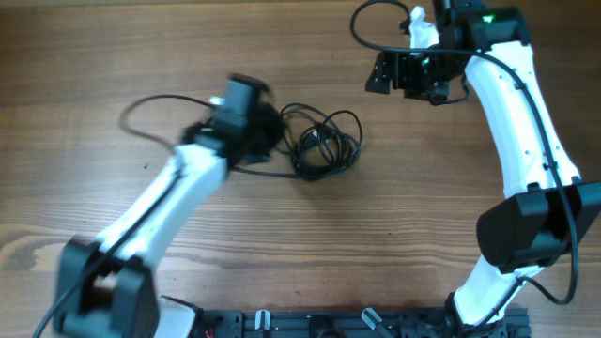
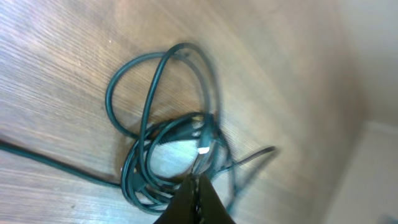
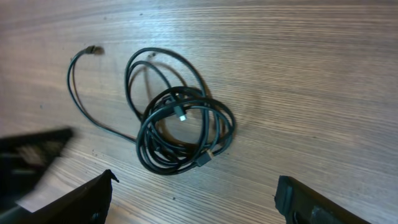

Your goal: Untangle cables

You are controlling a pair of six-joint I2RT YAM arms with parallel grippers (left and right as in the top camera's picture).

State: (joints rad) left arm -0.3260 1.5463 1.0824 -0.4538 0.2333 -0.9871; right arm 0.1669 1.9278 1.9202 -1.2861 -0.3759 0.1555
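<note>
The cables (image 1: 326, 144) lie as one knot of black loops at the table's middle. They also show in the left wrist view (image 2: 163, 143) and the right wrist view (image 3: 184, 133). One loose strand ends in a small plug (image 3: 94, 50). My left gripper (image 1: 270, 131) is blurred and sits at the knot's left edge. Its fingers (image 2: 199, 182) are pressed together with the tips in the air above the coils. I cannot tell whether a strand is pinched. My right gripper (image 1: 406, 73) is open and empty, up and away to the right. Its fingers (image 3: 196, 208) are spread wide short of the knot.
A thicker black wire (image 1: 150, 105) loops from the left arm over the table at the left. The left arm shows as a blur in the right wrist view (image 3: 31, 149). A black rail (image 1: 357, 324) runs along the table's front edge.
</note>
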